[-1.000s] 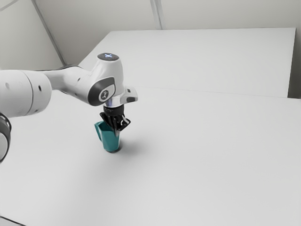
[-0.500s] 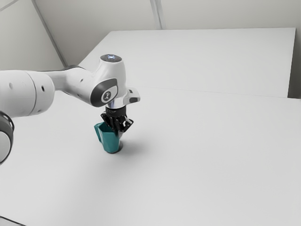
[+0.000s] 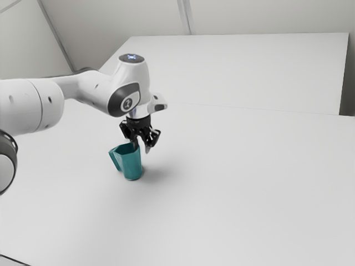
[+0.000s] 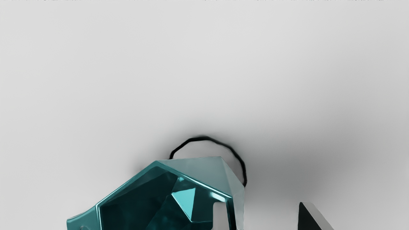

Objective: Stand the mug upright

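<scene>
The teal faceted mug (image 3: pixel 132 163) stands on the white table, mouth up, with its handle toward the exterior view's left. Over its rim is my black gripper (image 3: pixel 141 148), its fingers parted. Seen from the wrist, the gripper (image 4: pixel 260 215) has one fingertip (image 4: pixel 219 215) inside the mouth of the mug (image 4: pixel 127 204), close to the wall. The other fingertip (image 4: pixel 314 218) is outside, with a wide gap between it and the wall. The lower part of the mug is partly hidden beneath its rim there.
A thin black curved outline (image 4: pixel 204 138) shows around the mug's base on the table (image 4: pixel 96 80). The white tabletop (image 3: pixel 249 183) stretches toward the exterior view's right, with a pale raised panel (image 3: pixel 238 72) behind it.
My hand has risen a little and shifted slightly toward the exterior view's right. The fingers have spread apart, and the mug's rim and handle have shifted slightly toward that view's left.
</scene>
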`<action>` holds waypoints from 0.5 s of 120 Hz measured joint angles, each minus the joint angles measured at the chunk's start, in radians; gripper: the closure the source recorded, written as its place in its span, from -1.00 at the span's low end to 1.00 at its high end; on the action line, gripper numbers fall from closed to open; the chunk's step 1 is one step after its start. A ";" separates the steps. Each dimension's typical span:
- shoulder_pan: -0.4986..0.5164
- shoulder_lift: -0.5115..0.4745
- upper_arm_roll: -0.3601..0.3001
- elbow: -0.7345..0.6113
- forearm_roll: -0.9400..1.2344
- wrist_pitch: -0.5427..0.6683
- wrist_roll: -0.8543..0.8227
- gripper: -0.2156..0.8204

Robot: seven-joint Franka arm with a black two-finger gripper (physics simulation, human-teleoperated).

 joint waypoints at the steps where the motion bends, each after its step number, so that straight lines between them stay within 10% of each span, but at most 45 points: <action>1: -0.001 0.000 0.000 0.002 0.000 -0.001 0.000 0.30; 60: -0.004 -0.008 -0.008 0.083 -0.006 -0.069 -0.017 0.09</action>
